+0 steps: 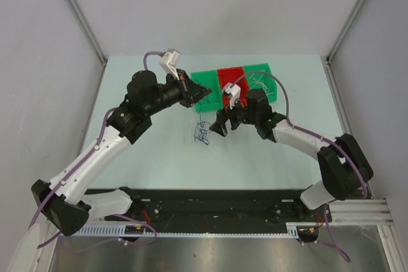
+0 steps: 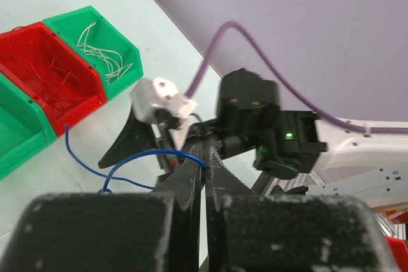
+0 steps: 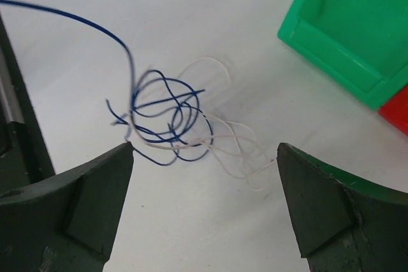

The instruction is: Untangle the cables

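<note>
The left fingers are pressing together and pinching a blue cable right at their tips; from the pinch the cable is arching away and dipping toward the tabletop, with a further blue strand running on toward the corner of the red bin, which is holding thin red cables; beside it, the far green bin is holding whitish ones. From above, the left fingers are hanging over the middle of the left green bin, and the tangle is sitting closer to the arm bases, well apart from the pinch and joined to it only by the one blue strand. The right fingers are spreading wide and gripping nothing; the tangle is lying between them and a little beyond their tips, touching neither; its blue loops are bunching nearer the finger on the left of the wrist view, while the white cables are trailing toward the other finger, their ends stopping just short of it. One blue strand is climbing out of the knot toward the upper left of that view. Whether the knot is resting on the tabletop or hanging just off it, I cannot tell.
</note>
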### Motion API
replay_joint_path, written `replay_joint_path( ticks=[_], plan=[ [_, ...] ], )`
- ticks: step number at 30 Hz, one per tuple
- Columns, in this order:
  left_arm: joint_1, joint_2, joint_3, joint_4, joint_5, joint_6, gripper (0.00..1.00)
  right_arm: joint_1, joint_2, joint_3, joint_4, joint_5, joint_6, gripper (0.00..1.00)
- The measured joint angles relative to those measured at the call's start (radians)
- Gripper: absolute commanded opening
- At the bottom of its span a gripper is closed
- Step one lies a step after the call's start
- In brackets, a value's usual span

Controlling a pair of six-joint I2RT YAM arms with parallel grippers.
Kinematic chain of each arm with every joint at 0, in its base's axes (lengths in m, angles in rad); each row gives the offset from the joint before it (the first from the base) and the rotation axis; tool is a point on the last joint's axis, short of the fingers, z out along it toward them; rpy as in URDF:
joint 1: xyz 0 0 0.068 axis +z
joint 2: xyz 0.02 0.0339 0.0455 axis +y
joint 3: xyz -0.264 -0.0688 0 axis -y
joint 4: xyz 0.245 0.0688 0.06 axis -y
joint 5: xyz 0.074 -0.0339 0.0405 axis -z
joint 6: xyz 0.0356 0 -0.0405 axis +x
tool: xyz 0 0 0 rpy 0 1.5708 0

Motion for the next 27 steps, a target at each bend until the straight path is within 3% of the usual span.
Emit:
replay_joint_path(
  ticks=[3,6,7,9,10,14,20,24,27],
  plan=[
    [-0.001,-0.014,-0.004,0.0,-0.006,0.0,0.0,-0.009,0.084,-0.005,0.025,0.004,-0.038,1.0],
    [-0.001,-0.046,-0.021,0.0,-0.015,0.001,0.0,-0.023,0.156,-0.008,0.059,-0.031,-0.084,0.93],
    [-0.001,-0.058,-0.028,0.001,-0.021,0.001,0.0,-0.03,0.184,-0.008,0.079,-0.055,-0.097,0.75],
    [-0.002,-0.08,-0.04,0.001,-0.038,0.002,0.0,-0.042,0.224,-0.008,0.119,-0.091,-0.107,0.53],
    [-0.002,-0.089,-0.045,0.003,-0.049,0.003,0.0,-0.047,0.24,-0.008,0.136,-0.107,-0.106,0.34],
    [-0.001,-0.112,-0.065,0.002,-0.109,0.013,0.0,-0.062,0.26,-0.011,0.178,-0.136,-0.087,0.0],
    [0.06,-0.141,-0.074,-0.065,-0.282,0.027,0.01,-0.152,0.199,-0.025,0.155,-0.091,0.035,0.0],
    [0.245,-0.145,-0.097,-0.122,-0.382,0.011,0.0,-0.322,0.021,-0.07,0.067,0.055,0.16,0.0],
    [0.428,-0.145,-0.163,-0.177,-0.432,-0.023,0.01,-0.54,-0.15,-0.098,-0.015,0.147,0.257,0.0]
  ],
)
